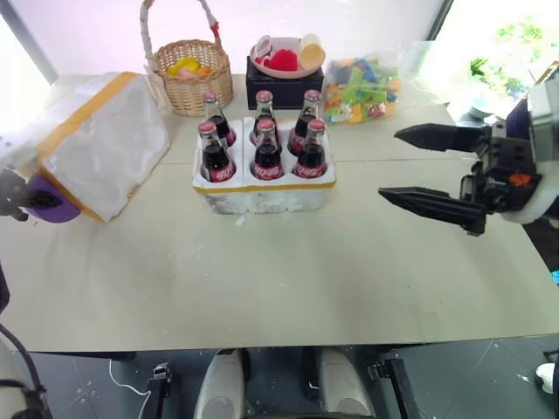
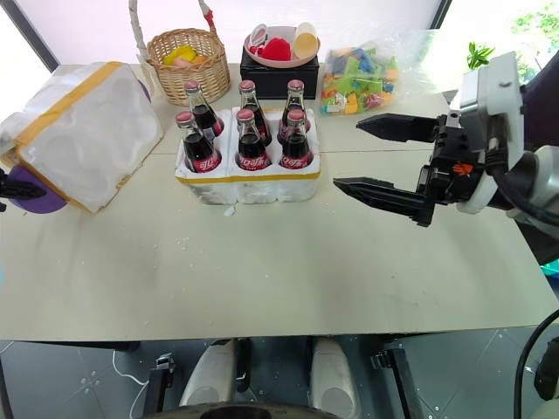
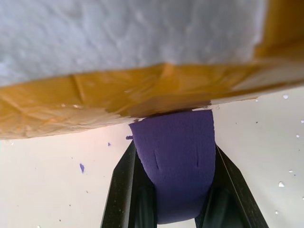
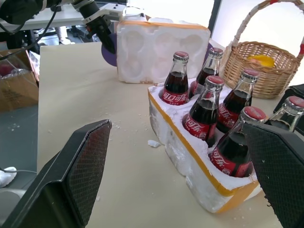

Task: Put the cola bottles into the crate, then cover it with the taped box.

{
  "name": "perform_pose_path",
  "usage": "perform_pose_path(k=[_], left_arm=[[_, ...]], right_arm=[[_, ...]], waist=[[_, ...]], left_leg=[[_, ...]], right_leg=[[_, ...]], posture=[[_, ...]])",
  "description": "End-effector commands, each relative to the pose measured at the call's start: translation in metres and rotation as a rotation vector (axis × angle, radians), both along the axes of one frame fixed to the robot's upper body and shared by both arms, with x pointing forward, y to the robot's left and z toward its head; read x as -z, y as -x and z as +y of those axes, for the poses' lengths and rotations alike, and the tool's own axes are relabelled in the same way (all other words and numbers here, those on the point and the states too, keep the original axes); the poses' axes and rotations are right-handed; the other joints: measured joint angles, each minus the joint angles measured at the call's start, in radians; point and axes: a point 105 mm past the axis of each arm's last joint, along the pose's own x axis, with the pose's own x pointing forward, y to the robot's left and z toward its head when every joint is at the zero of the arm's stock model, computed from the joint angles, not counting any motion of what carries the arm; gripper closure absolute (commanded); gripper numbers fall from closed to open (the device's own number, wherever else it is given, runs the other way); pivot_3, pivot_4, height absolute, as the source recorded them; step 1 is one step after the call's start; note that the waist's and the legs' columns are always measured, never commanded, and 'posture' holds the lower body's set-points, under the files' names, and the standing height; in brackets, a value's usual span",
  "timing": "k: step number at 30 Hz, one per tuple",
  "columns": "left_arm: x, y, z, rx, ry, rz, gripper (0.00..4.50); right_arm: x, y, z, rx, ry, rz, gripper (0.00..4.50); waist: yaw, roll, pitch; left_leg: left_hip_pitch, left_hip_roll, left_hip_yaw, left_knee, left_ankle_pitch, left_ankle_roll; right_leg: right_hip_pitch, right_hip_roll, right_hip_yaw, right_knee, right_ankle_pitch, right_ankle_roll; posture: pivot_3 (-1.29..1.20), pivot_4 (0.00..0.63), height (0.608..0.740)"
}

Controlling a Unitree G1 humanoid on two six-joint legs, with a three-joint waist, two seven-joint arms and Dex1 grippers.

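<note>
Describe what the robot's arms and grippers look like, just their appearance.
The right gripper has two long, tapered black fingers with cross-hatched textured pads, mounted on a black block with a small orange marking and a white-and-grey wrist housing trailing a black cable. The left gripper has matching slim black fingers.

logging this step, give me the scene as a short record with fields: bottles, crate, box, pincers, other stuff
bottles: six cola bottles, upright, all in the wells
crate: crate mid-table, not yet covered
box: taped box tilted on the table's left side, hollow side facing the crate
left pincer: left pincer shut on a purple pad at the box's taped edge
right pincer: right pincer open, held right of the crate, holding nothing
other: wicker basket, bowl of toys, bag of coloured pieces behind the crate
</note>
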Motion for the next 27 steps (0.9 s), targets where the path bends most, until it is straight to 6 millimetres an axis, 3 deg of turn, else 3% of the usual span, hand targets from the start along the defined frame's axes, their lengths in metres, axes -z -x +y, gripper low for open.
perform_pose_path(k=[1, 6, 12, 17, 22, 24, 27], left_arm=[[-0.008, 0.002, 0.004, -0.013, 0.011, -0.042, 4.17], [-0.023, -0.009, 0.004, -0.004, -0.020, -0.185, 4.17], [-0.075, -0.038, -0.007, 0.072, -0.241, -0.533, 4.17], [-0.119, -0.064, -0.057, 0.247, -0.374, -0.846, 4.17], [-0.152, -0.072, -0.125, 0.418, -0.509, -1.071, 4.17], [-0.159, -0.068, -0.145, 0.485, -0.629, -1.122, 4.17], [-0.152, -0.061, -0.168, 0.602, -0.836, -1.119, 4.17]], right_arm=[[-0.007, 0.006, 0.002, -0.039, 0.000, -0.007, 0.00], [-0.006, -0.001, 0.001, 0.004, 0.011, -0.037, 0.00], [-0.002, 0.000, -0.001, 0.014, -0.007, -0.017, 0.00], [0.001, 0.000, 0.002, 0.017, -0.034, 0.000, 0.00], [0.005, -0.004, 0.007, 0.009, -0.054, 0.021, 0.00], [0.006, -0.005, 0.009, 0.002, -0.057, 0.026, 0.00], [0.006, -0.008, 0.010, 0.001, -0.064, 0.029, 0.00]], waist=[[0.000, 0.000, 0.000], [0.000, 0.000, 0.000], [0.003, -0.001, 0.000], [0.007, -0.001, -0.001], [-0.001, -0.001, -0.001], [-0.003, -0.001, -0.001], [-0.007, -0.001, -0.001]], left_leg=[[0.000, 0.000, 0.000, 0.000, 0.000, 0.000], [0.000, 0.000, 0.000, 0.000, 0.000, 0.000], [0.000, 0.000, 0.000, 0.001, 0.000, 0.000], [0.000, -0.001, -0.001, 0.003, 0.000, 0.000], [0.000, -0.001, -0.001, 0.004, 0.000, 0.000], [0.000, -0.001, -0.001, 0.004, 0.000, 0.000], [0.001, -0.001, 0.000, 0.003, 0.000, 0.000]], right_leg=[[0.000, 0.000, 0.000, 0.000, 0.000, 0.000], [0.000, 0.000, 0.000, 0.000, 0.000, 0.000], [0.001, 0.000, 0.000, 0.000, 0.000, 0.000], [0.002, 0.000, 0.000, 0.000, 0.001, 0.002], [0.003, 0.000, 0.001, 0.000, 0.003, 0.005], [0.003, 0.000, 0.001, 0.001, 0.003, 0.005], [0.003, 0.000, 0.002, 0.001, 0.003, 0.006]], posture=[[0.00, 0.150, 0.740], [0.00, 0.150, 0.740], [0.00, 0.150, 0.740], [0.00, 0.150, 0.740], [0.00, 0.150, 0.740], [0.00, 0.150, 0.740], [0.00, 0.150, 0.740]])
